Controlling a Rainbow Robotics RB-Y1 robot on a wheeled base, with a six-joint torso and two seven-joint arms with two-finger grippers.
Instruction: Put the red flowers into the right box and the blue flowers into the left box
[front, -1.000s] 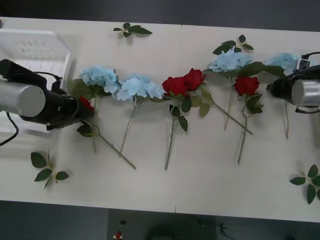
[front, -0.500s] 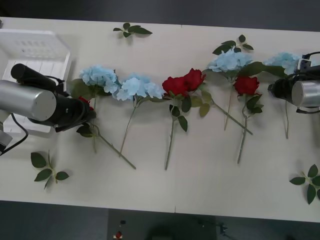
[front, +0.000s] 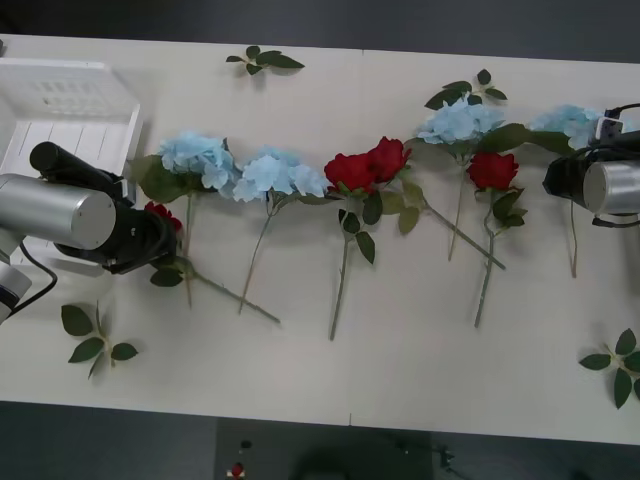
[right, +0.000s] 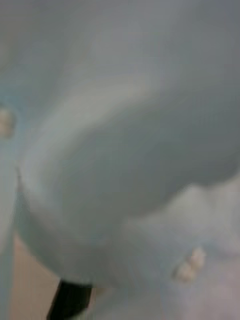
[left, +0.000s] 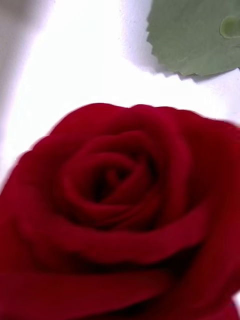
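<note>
While no label or writing can be read anywhere, the left gripper (front: 160, 235) sits just right of the left box (front: 70, 100), against a red rose (front: 163, 215) that looms close in its wrist view (left: 120, 210); its grip cannot be told. Far right of the box, the right gripper (front: 560, 175) seems pressed to a blue flower (front: 570, 122), grip unclear.

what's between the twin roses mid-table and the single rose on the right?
Front view: a blue flower on its stem, between the twin roses and the single rose.
</note>
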